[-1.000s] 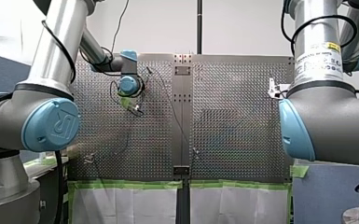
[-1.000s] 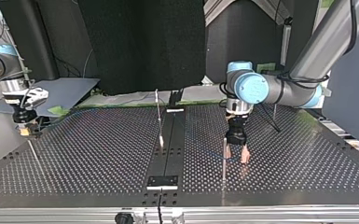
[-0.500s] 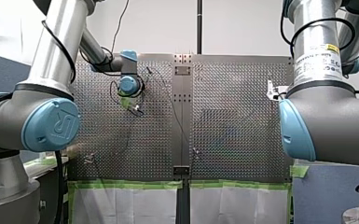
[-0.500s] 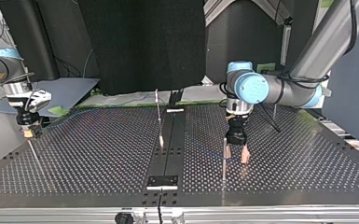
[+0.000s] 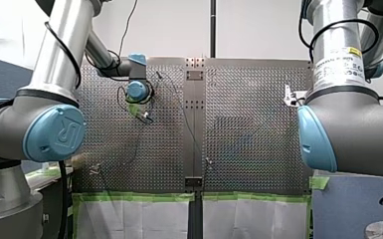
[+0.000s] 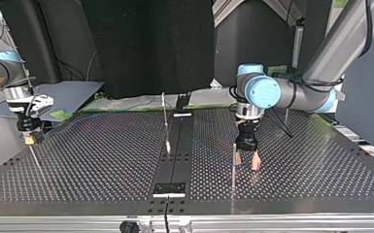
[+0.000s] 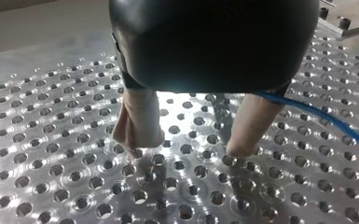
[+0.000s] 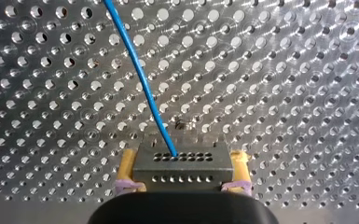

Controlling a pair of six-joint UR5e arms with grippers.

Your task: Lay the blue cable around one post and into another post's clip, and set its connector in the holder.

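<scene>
In the right wrist view my right gripper (image 8: 182,186) is shut on the grey connector (image 8: 182,163), yellow pads on both its sides. The blue cable (image 8: 140,79) leaves the connector and runs away over the perforated plate. At the top view's left, that gripper (image 6: 27,138) hangs just above the table's edge. My left gripper (image 6: 246,162) stands open, its beige fingertips low over the plate beside a thin upright post (image 6: 233,165). Nothing lies between its fingers (image 7: 137,123) in the left wrist view. The cable (image 7: 326,123) passes in front of the right-hand finger.
A second post (image 6: 164,104) stands near the dark centre strip (image 6: 177,145). A third post (image 6: 285,116) rises behind my left arm. A small plate (image 6: 170,188) sits on the strip near the top view's front edge. Green tape (image 5: 139,196) lines the table's far edge in the top view.
My right gripper has shifted slightly with the connector near the table's edge. My left gripper has stayed open beside the post.
</scene>
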